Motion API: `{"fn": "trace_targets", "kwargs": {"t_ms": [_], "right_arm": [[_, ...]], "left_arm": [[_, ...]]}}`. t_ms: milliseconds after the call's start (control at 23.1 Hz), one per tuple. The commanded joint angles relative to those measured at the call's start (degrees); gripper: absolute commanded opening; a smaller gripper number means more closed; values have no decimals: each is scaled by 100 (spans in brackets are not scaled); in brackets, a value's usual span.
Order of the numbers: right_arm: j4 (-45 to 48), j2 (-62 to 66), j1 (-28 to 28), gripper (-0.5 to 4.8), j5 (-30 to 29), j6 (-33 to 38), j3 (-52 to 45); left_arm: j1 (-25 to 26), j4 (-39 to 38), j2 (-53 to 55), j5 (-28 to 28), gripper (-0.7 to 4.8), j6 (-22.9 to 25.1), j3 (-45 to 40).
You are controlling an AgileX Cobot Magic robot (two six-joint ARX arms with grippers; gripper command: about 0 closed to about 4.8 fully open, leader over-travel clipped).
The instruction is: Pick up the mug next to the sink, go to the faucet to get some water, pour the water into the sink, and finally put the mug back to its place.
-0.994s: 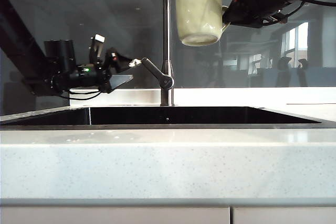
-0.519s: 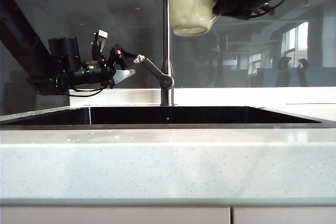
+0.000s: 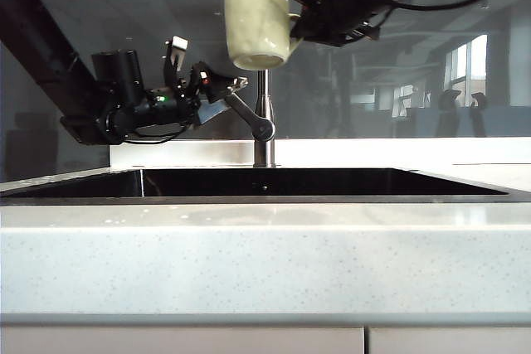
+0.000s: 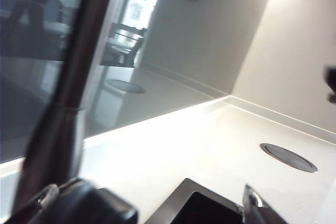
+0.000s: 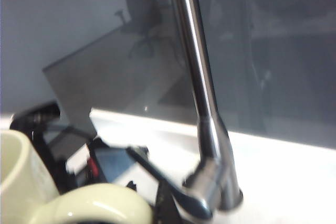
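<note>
Speckled desk (image 3: 265,263) fronts the sink (image 3: 315,182); the exterior view shows the right gripper (image 3: 300,16) fingers pinching the mug (image 3: 255,26) handle beside the faucet (image 3: 263,113), left gripper (image 3: 231,90) fingers spread around its lever (image 3: 247,115).

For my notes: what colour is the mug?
Pale cream-yellow; the mug shows best in the exterior view.

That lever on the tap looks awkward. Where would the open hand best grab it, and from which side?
Probably the lever's free upper end, coming from the left of the faucet. The lever slants up and left from its base, so that tip sticks out clear of the stem. The open left hand is already there; the right hand holds the mug by its handle above.
</note>
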Motion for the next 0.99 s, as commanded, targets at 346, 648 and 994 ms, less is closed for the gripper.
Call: {"fn": "trace_targets", "kwargs": {"t_ms": [346,648,994], "right_arm": [[352,365,72,-5,385,79,1104],[341,363,72,-5,363,81,1274],[326,363,70,-5,363,79,1272]], "left_arm": [[-85,254,-31,-2,479,-33,37],[-92,581,-33,323,479,-315,35],[-92,898,-33,748,479,-658,37]]}}
